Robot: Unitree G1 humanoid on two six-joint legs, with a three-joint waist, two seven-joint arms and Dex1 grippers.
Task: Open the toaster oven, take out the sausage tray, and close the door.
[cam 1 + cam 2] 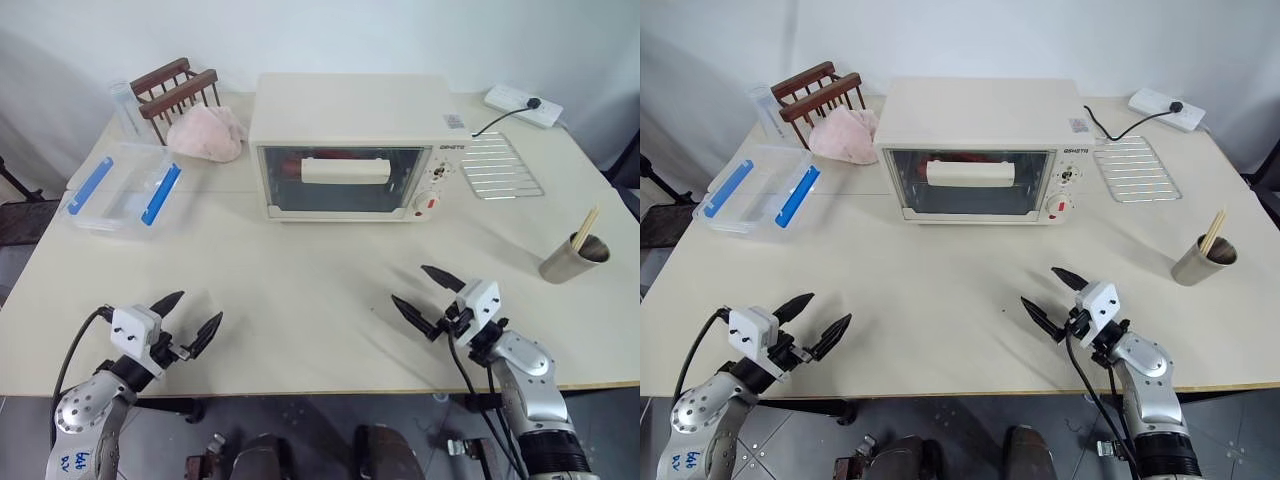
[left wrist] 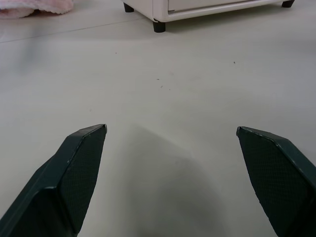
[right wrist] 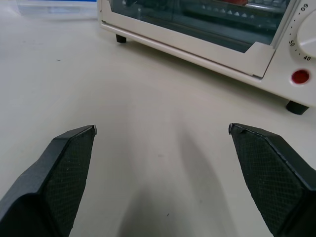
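Black fingers of your left gripper [image 1: 183, 318] and right gripper [image 1: 428, 293] stand spread wide, holding nothing. Well ahead of both, the oven [image 1: 355, 145] sits with its door [image 1: 340, 180] shut. Take the stiff, probably slick bar handle [image 1: 344, 170]. Behind the glass, red shows; the tray itself cannot be made out.

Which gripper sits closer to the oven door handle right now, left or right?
The right gripper: it hovers over the table just in front of the toaster oven's knob side, angled toward the door handle. The left gripper is farther, near the table's front left edge.
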